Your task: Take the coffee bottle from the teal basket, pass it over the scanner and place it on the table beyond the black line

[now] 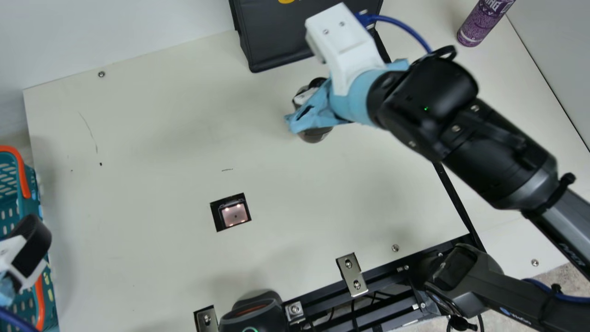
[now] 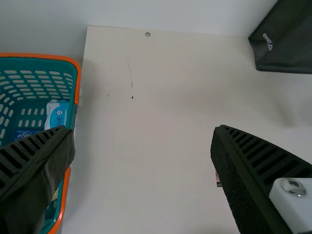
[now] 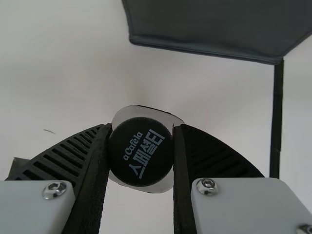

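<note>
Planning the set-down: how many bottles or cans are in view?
2: the coffee bottle between the right gripper's fingers, short of the black line, and the purple can or bottle beyond it. Others may be hidden in the teal basket.

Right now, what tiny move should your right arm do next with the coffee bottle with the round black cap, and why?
Probably ease the bottle toward the thin black line: my right gripper holds it between that line and the small, lit, square scanner. I can't tell whether it's been scanned.
</note>
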